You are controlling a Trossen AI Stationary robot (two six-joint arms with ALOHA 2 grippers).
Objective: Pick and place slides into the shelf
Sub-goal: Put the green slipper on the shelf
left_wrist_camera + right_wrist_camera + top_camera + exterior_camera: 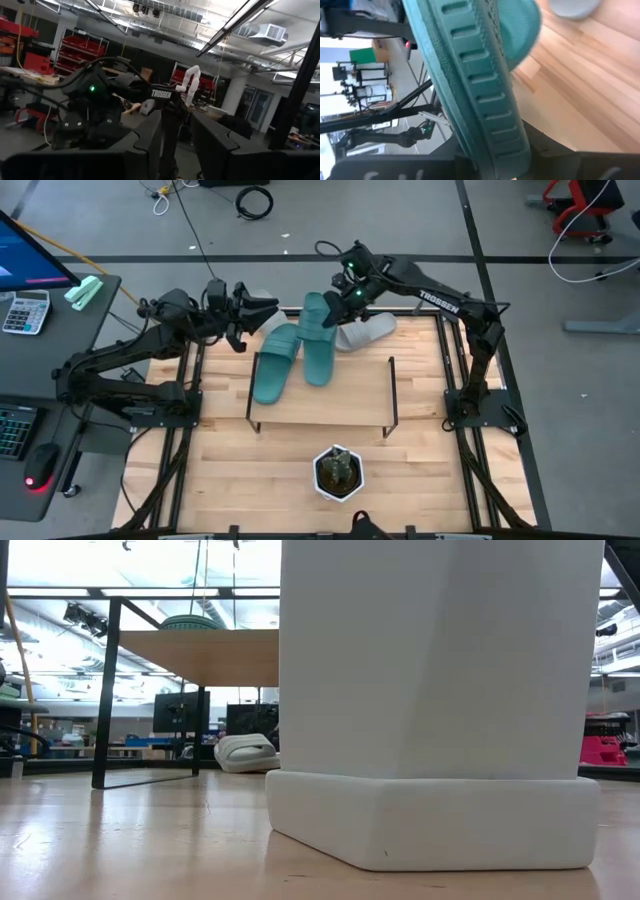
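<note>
2 teal slides show in the high view. One (275,363) lies on the shelf (340,405) top near its left back corner, partly overhanging the back edge. The 2nd teal slide (318,338) sits just beside it to the right, its far end pinched by the right pincer (335,305); the right wrist view shows its ribbed sole (480,90) edge-on, clamped between the fingers, w/ bench wood behind.

Grey slides: 1 (365,332) lies on the bench (230,470) behind the shelf's right half, just beside the right pincer. A bit of a 2nd pale one (262,302) peeks out by the left pincer (262,313), mostly hidden; it also shows in the low view, under the shelf board.

Left pincer hovers off the shelf's left back corner, fingers spread w/ nothing between them; its wrist view looks out into the room at the right arm.

1 white planter (338,472) stands on the bench in front of the shelf, filling most of the low view.
</note>
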